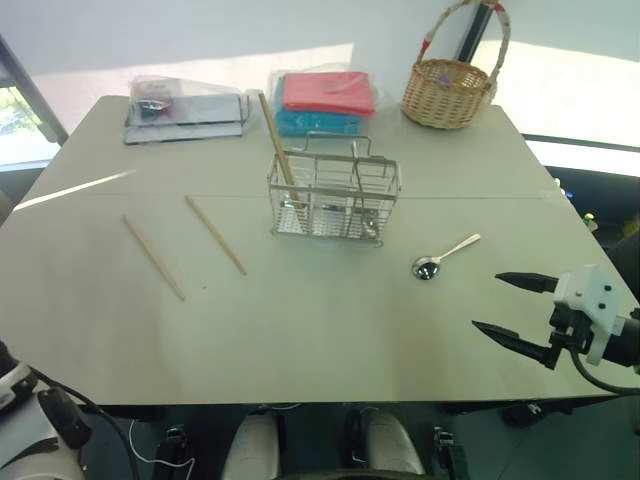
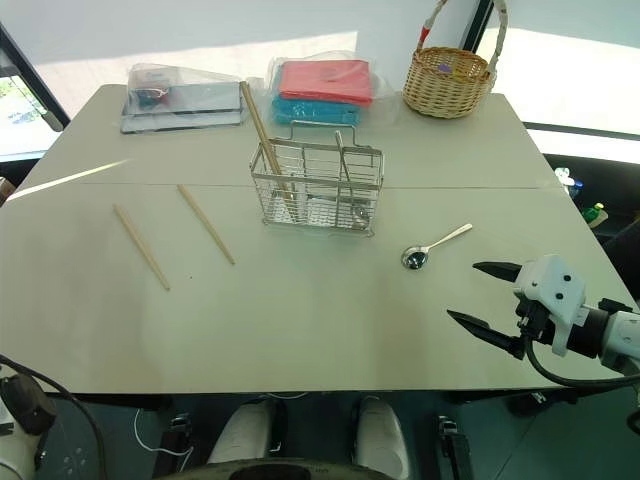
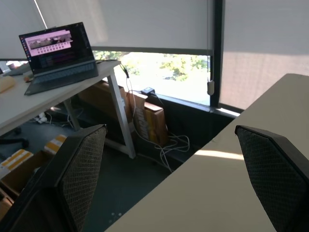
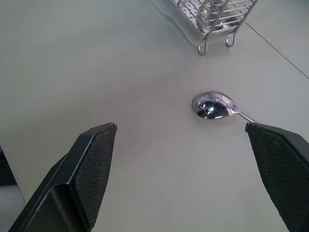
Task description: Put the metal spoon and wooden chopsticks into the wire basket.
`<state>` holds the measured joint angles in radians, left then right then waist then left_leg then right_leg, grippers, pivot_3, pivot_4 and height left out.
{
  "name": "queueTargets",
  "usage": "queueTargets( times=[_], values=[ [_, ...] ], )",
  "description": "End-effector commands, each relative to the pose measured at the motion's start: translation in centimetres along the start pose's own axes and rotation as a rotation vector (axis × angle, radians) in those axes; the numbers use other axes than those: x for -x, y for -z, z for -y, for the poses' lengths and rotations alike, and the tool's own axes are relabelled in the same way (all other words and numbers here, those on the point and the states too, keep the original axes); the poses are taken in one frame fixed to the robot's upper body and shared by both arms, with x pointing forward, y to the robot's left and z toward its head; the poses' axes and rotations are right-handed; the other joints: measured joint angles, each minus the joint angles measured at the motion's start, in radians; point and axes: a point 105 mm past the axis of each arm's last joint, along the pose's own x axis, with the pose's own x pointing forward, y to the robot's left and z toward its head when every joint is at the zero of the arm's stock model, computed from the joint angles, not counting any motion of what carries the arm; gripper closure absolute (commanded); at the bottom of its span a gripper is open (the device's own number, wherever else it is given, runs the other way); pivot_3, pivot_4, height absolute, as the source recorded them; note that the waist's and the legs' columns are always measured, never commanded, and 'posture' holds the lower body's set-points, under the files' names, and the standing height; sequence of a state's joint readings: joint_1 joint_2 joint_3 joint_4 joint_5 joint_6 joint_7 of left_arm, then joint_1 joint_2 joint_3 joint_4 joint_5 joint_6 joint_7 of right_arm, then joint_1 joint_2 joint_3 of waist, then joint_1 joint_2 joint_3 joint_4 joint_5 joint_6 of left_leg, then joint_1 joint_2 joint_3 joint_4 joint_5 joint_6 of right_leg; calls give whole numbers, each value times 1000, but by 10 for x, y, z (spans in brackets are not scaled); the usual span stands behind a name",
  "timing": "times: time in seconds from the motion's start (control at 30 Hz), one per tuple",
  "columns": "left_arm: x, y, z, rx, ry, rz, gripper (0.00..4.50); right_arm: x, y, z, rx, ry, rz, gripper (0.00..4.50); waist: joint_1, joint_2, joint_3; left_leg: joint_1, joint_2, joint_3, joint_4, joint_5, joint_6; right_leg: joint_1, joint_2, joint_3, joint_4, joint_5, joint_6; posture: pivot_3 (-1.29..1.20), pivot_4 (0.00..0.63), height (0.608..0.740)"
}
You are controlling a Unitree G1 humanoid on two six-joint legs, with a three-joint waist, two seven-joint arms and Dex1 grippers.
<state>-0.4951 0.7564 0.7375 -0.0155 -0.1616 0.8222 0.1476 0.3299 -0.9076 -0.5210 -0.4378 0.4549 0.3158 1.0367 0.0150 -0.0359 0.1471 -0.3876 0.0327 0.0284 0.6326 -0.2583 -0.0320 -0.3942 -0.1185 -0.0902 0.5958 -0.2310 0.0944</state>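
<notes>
- The small shiny metal spoon (image 1: 440,258) lay on the pale worktop (image 1: 330,330), beside the silver wire basket (image 1: 335,197).
- The right gripper (image 1: 513,303), fingers apart, hovered near; lowering to straddle the slim handle seemed best.
- The left gripper (image 3: 178,179) was spread, empty.

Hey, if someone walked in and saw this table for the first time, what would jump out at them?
Probably the rectangular silver wire basket mid-table, two long light-tan wooden chopsticks standing tilted in it and two more chopsticks lying flat on the robot's left. Next, the small shiny metal spoon lying alone to the basket's right, with the open right gripper of two black fingers just short of it.
</notes>
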Motion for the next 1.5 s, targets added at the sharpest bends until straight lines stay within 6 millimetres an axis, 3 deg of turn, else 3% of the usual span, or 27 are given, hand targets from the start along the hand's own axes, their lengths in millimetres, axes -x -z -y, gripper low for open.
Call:
queueTargets(
  times=[0.03, 0.53, 0.6, 0.73, 0.9, 1.0, 1.03, 1.07, 1.13, 1.33, 1.5],
  values=[
    [1, -16, 0, 15, 2, 60, 0, 4, -13, 5, 43, 25, 35, 72, 0, 0, 0, 0, 0, 0, 0, 0, 0, 0, 0, 0, 0, 0, 0, 0, 150, 703],
    [4, -14, 4, 20, 30, 46, 0, -2, -22, 17, 100, -8, 45, 72, 0, 0, 0, 0, 0, 0, 0, 0, 0, 0, 0, 0, 0, 0, 0, 0, 150, 703],
    [4, -16, 14, 28, 91, 44, 0, -4, -23, 21, 124, -25, 41, 72, 0, 0, 0, 0, 0, 0, 0, 0, 0, 1, 0, 0, 0, 0, 0, 0, 150, 703],
    [19, -25, 60, 35, 395, 67, 0, -9, -32, 38, 211, -61, 24, 72, -1, 0, 0, 1, 0, 0, 1, 0, 0, 1, 0, 0, 0, 0, 0, 0, 150, 703],
    [61, -34, 118, 5, 840, 86, 0, -20, -47, 54, 335, -144, 10, 72, -2, 1, 1, 0, 0, 0, 1, 0, 0, 0, 0, 0, 0, 0, 0, 0, 150, 703],
    [115, -33, 157, -106, 1243, 91, 0, -32, -52, 64, 449, -210, -21, 72, -4, 3, 2, 0, 0, 1, 1, 0, 0, 0, 0, 0, 0, 0, 0, 0, 150, 703],
    [152, -27, 170, -198, 1488, 90, 0, -40, -52, 66, 525, -265, -50, 72, -9, 3, 2, 0, 0, 1, 1, 0, 0, 0, 0, 0, 0, 0, 0, 0, 150, 703],
    [178, -19, 175, -262, 1655, 76, 0, -46, -52, 68, 578, -307, -75, 72, -10, 4, 2, 1, 0, 2, 1, 0, 0, 0, 0, 1, 1, 0, 0, 0, 150, 703],
    [204, -11, 176, -325, 1836, 56, 0, -54, -50, 73, 632, -361, -105, 72, -12, 8, 4, 0, 0, 3, 1, 1, -1, -1, 0, 1, 0, 0, 0, 0, 150, 703],
    [227, 0, 199, -351, 2045, 24, 0, -87, -30, 89, 756, -478, -253, 72, -13, 10, 5, 0, 0, 3, 0, 1, -1, -2, 2, 2, 1, 0, 0, 0, 150, 703],
    [232, 1, 214, -350, 2103, 38, 0, -109, -28, 95, 809, -520, -310, 72, -15, 10, 6, -1, 0, 3, 1, 2, -1, -2, 2, 3, 1, 0, 1, 0, 150, 703]
  ],
)
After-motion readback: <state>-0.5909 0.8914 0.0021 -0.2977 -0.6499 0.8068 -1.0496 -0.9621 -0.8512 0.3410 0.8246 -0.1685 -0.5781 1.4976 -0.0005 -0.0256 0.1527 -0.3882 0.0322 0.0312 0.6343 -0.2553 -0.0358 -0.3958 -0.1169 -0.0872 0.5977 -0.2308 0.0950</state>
